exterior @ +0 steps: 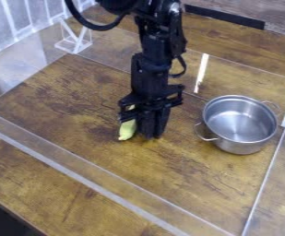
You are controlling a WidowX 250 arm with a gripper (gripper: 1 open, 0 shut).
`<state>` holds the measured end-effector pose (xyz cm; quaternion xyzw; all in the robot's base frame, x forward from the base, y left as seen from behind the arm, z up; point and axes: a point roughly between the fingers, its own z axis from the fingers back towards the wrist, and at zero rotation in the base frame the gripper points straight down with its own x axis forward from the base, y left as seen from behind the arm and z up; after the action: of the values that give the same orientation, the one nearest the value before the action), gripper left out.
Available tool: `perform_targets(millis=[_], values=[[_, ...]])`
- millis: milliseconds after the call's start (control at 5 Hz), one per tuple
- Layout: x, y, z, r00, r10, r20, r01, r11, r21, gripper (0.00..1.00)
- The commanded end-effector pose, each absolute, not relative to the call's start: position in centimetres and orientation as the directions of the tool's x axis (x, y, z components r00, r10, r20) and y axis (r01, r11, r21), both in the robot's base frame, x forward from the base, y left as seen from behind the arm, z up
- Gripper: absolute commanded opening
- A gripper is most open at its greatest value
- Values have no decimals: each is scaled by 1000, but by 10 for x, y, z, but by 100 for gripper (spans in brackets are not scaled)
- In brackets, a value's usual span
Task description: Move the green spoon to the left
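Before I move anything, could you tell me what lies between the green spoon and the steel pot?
In the camera view, the dark pincer and bare wooden table lie between the green spoon and the steel pot.

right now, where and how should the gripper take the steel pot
Best guess: pinch the rim of the steel pot on its far right side, coming from above, one finger inside the open mouth. It stands upright with a thin wall; the near-left handle loop sits closer to the spoon.
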<state>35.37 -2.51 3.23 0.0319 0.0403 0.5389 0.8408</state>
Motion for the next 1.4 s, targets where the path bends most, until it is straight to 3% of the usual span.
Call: perform_targets(millis=[0,600,800,1000,1200], values=[[364,-26,67,393,919,6,-918,392,61,0],[369,14,141,596,803,9,-803,596,-20,0],[361,23,142,586,810,13,-810,586,-22,0],[355,26,130,564,826,8,-826,564,-11,100],[355,34,123,582,813,5,-813,582,-3,100]])
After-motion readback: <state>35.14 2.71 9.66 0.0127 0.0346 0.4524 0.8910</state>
